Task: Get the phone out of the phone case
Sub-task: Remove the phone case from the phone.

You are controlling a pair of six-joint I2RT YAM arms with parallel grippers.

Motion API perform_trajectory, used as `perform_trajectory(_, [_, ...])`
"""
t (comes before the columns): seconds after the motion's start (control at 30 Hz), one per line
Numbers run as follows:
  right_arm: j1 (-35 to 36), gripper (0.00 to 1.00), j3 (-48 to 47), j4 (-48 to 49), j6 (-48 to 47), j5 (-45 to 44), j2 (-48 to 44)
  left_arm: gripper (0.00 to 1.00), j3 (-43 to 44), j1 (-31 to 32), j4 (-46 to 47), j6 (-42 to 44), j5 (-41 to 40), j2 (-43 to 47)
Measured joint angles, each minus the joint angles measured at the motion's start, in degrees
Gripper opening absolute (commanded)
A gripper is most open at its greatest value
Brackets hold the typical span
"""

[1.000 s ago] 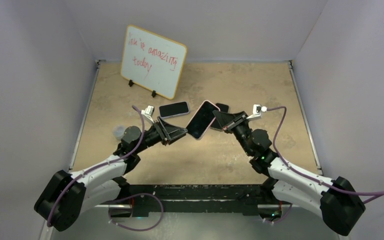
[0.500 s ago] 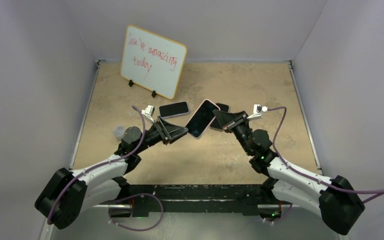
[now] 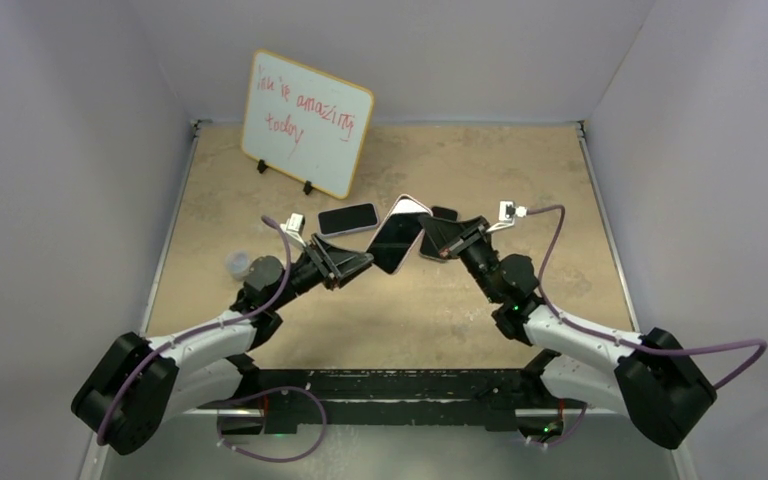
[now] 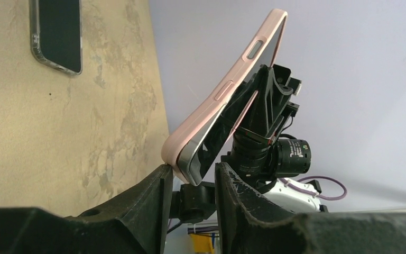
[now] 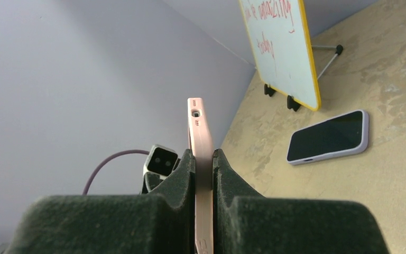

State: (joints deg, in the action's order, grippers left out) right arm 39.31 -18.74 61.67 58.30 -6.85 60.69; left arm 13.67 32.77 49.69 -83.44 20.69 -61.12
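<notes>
The phone in its pink case (image 3: 398, 240) hangs tilted above the table between both arms. My right gripper (image 5: 204, 156) is shut on the case's edge (image 5: 198, 127), fingers pressed on both flat sides. My left gripper (image 4: 193, 172) stands open around the lower corner. One of its fingers (image 4: 158, 182) touches the pink case (image 4: 227, 90); the other stands a small gap away from the screen side. At that corner the phone's silver edge (image 4: 196, 157) has lifted out of the case rim. In the top view the left gripper (image 3: 365, 263) meets the phone from the left and the right gripper (image 3: 438, 240) from the right.
A white-cased phone (image 3: 348, 218) lies face up on the table just behind the left gripper, also in the right wrist view (image 5: 329, 136). A dark phone (image 3: 445, 214) lies behind the right gripper. A whiteboard (image 3: 305, 122) stands at the back left. A small clear object (image 3: 237, 264) sits by the left arm.
The right gripper has turned the cased phone more on edge and shifted it slightly left. The left gripper's jaws have narrowed around its lower corner.
</notes>
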Motion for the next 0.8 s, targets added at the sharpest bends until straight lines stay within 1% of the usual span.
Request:
perform_trajectory(0.17, [-0.11,0.00,-1.14,1.60,-3.28,2.89,1.88,0.27,-1.22,0.00,0.26,-0.79,-0.74,-0.17])
perform_trajectory(0.33, [0.07,0.00,-2.29,0.61,-7.23,5.07,1.95,0.27,-3.17,0.02,2.58,-2.60,-2.03,-0.20])
perform_trajectory(0.43, [0.11,0.00,-3.04,0.39,-9.03,5.53,2.51,0.31,-3.41,0.04,3.89,-3.02,-2.67,-0.94])
perform_trajectory(0.63, [0.11,0.00,-3.54,-1.20,-9.22,5.73,3.37,0.45,-3.93,0.04,5.20,-2.32,-2.86,-1.92])
perform_trajectory(0.7, [0.13,0.00,-3.54,-2.86,-8.44,5.27,2.89,0.46,-4.00,0.04,5.11,-1.31,-2.73,-1.86])
perform_trajectory(0.8, [0.22,0.00,-3.50,-5.42,-6.86,4.39,1.29,0.46,-4.15,0.07,5.03,0.59,-2.38,-0.83])
